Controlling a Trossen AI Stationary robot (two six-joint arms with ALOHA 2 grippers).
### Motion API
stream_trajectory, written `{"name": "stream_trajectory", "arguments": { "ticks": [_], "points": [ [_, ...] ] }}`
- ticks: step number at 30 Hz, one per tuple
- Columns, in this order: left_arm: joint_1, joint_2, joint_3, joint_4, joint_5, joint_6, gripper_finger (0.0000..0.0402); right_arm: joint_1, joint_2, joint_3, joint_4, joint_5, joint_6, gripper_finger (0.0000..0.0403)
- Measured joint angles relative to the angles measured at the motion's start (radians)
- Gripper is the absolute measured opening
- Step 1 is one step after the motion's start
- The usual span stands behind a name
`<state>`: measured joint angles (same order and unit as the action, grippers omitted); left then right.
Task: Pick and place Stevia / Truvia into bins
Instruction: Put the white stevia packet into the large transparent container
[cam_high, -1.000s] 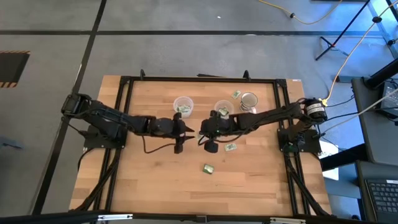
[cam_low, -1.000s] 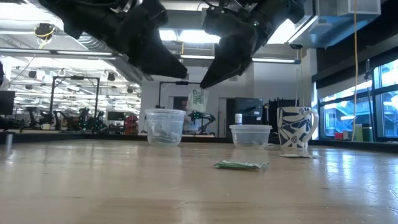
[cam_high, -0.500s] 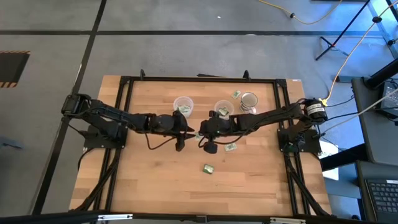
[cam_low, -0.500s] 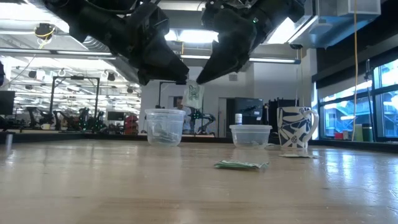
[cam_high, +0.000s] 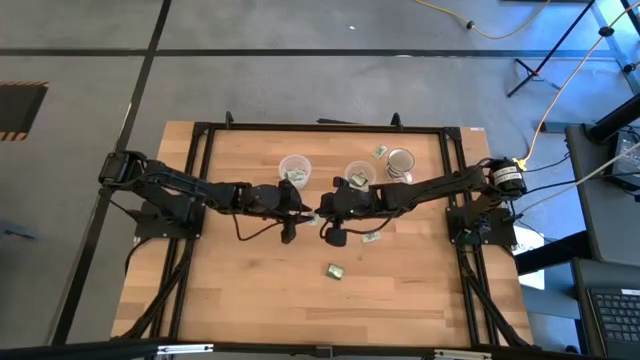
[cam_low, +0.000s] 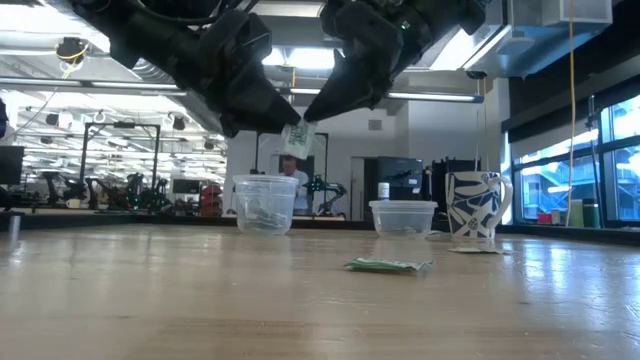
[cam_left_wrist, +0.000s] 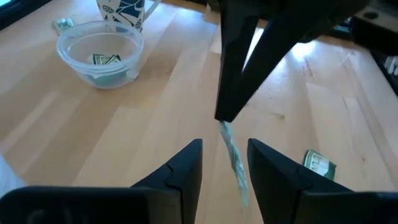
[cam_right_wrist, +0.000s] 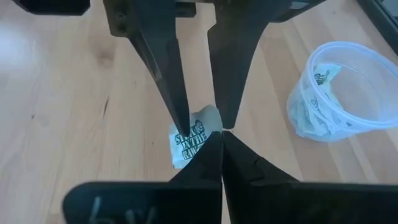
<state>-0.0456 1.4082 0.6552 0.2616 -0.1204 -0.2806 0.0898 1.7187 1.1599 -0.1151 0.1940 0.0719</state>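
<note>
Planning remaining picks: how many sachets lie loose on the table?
3 sachets: one beside the mug, one by the right arm, one alone. Arms may hide others.

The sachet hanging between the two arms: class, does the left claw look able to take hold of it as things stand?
Probably yes. The left claw is open with the sachet hanging between its fingers, pinched at the top by the shut right claw. Nothing blocks it.

A mug, a wood table and a busy room

You can see a white mug (cam_low: 478, 205) with blue leaf shapes standing upright on the wood table (cam_high: 250, 290), near its far right corner. A yellow cable (cam_high: 500, 30) lies on the grey floor (cam_high: 90, 40). A keyboard (cam_high: 612, 325) sits beside the table.
</note>
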Motion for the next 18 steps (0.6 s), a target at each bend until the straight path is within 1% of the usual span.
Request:
{"name": "stream_trajectory", "arguments": {
  "ticks": [3,6,10,15,18],
  "points": [
    [0.0,0.0,0.0,-0.004,0.0,0.004,0.0114,0.0,0.0,0.0,0.014,0.0,0.001,0.0],
    [0.0,0.0,0.0,-0.004,0.008,0.006,0.0097,0.0,0.0,0.0,0.041,0.0,-0.001,0.0],
    [0.0,0.0,0.0,-0.004,0.045,0.006,0.0064,0.0,0.0,0.0,0.046,-0.001,-0.002,0.0],
    [0.0,0.0,0.0,-0.004,0.074,0.01,0.0012,0.0,0.0,0.0,0.045,-0.003,0.001,0.0],
    [0.0,0.0,0.0,-0.004,0.08,0.021,0.0005,0.0,0.0,0.0,0.045,-0.003,0.001,0.0]
  ]
}}
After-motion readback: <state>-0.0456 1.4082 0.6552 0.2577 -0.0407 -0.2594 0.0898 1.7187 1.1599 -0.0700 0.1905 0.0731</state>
